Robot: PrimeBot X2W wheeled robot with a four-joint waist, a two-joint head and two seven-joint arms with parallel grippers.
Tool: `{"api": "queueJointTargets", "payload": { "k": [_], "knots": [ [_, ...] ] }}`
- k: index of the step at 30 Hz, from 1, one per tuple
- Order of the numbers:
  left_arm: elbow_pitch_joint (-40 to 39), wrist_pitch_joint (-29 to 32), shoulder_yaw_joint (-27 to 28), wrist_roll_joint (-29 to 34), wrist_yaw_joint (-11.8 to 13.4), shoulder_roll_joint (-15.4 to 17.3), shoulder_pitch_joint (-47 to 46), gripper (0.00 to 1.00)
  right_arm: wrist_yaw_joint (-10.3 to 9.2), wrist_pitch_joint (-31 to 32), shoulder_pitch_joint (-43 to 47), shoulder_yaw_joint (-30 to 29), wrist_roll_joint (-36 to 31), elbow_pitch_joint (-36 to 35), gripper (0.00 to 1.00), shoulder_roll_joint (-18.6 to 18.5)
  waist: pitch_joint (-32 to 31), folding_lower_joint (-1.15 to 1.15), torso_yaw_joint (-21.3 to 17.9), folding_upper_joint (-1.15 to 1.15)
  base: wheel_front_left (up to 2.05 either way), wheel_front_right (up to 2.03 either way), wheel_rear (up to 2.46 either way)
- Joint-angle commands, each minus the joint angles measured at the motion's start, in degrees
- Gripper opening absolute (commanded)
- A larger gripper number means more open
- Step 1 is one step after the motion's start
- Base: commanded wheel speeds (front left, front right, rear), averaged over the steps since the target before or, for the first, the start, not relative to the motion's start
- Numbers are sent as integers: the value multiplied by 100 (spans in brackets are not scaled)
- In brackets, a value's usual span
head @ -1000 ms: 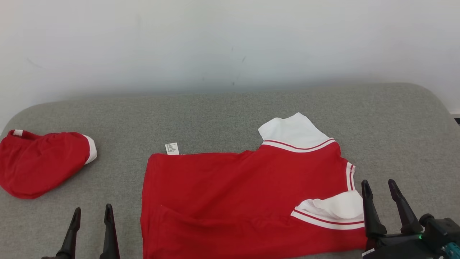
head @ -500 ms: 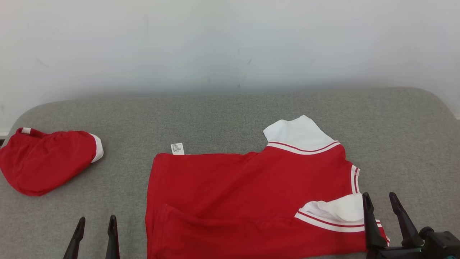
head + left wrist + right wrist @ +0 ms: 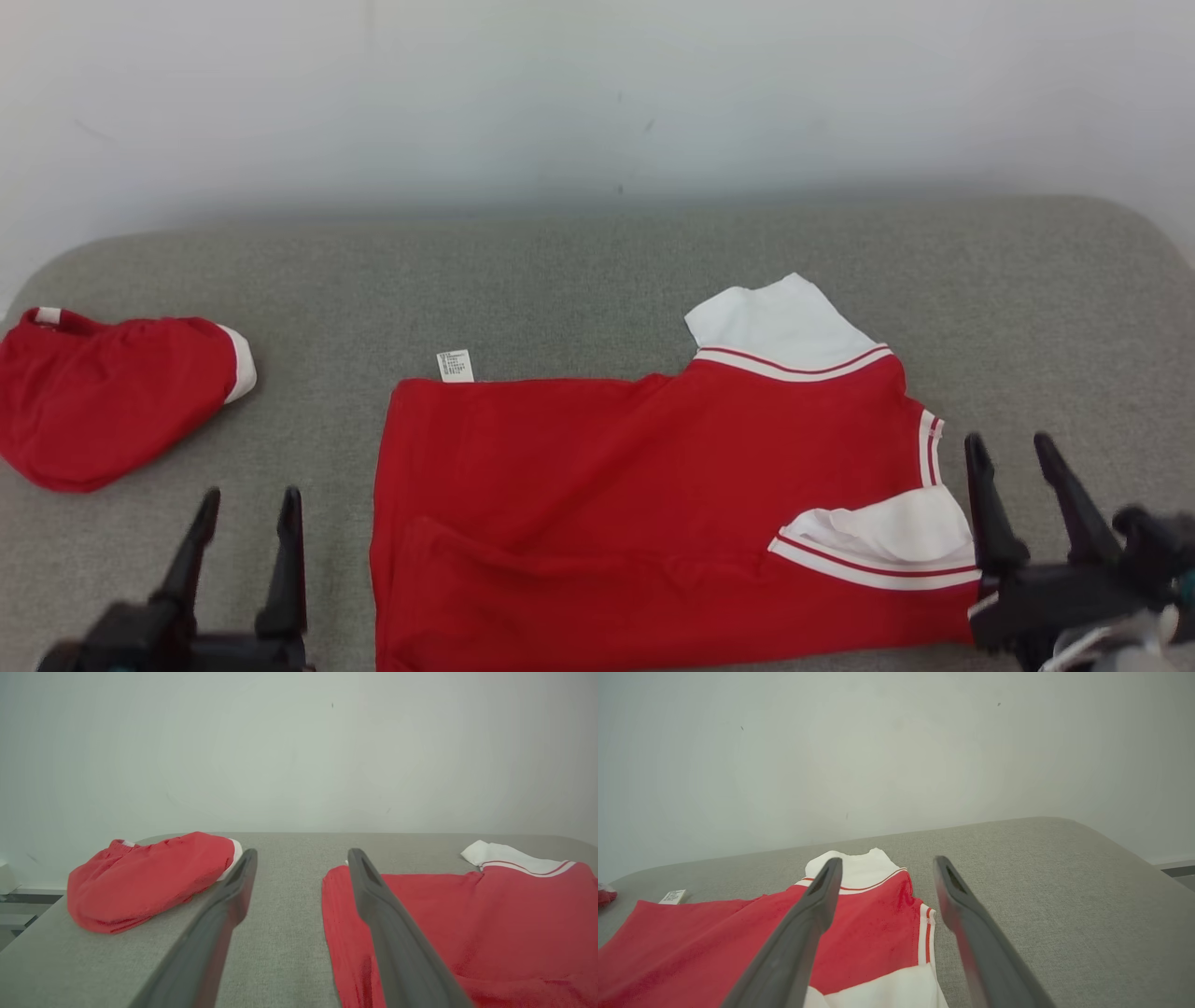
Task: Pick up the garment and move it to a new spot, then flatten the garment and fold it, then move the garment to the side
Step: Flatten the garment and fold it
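You have the shirt (image 3: 607,504) lying mostly flat in the middle of the desk (image 3: 560,280), apparently half folded, with the left end effector (image 3: 250,495) and right end effector (image 3: 1008,439) empty and wide apart beside it, so you likely have the rest of the fold and the move aside left to do.

Parted pincer (image 3: 887,861), empty — red garment (image 3: 691,938) lower left.
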Motion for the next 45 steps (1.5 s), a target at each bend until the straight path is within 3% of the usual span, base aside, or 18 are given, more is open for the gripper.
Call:
{"api": "queueJointTargets", "payload": {
  "k": [1, 11, 23, 34, 45],
  "knots": [
    [54, -17, -27, -89, -5, 81, -198, 100, -13, 59, -169, 9, 74, 51, 100, -38, 150, 0, -13, 0, 0, 0, 0],
    [914, 524, -1130, -1057, 1, 931, -2307, 100, -14, 1039, -2140, 267, 461, 853, 100, -560, 1155, 0, 25, 0, 0, 0, 0],
    [2027, 1669, -2871, -2489, 0, 1502, -4428, 100, -14, 1656, -4480, 1246, 517, 2468, 100, -751, 2176, 0, 145, 0, 0, 0, 0],
    [2102, 2534, -4005, -3510, 0, 1833, -5196, 100, -14, 1966, -5541, 2293, 846, 3613, 100, -838, 2286, 0, 279, 0, 0, 0, 0],
    [1640, 2937, -4463, -4143, -1, 1959, -5279, 100, -14, 2121, -5948, 2950, 1296, 4137, 100, -967, 2302, 0, 423, 0, 0, 0, 0]
  ]
}}
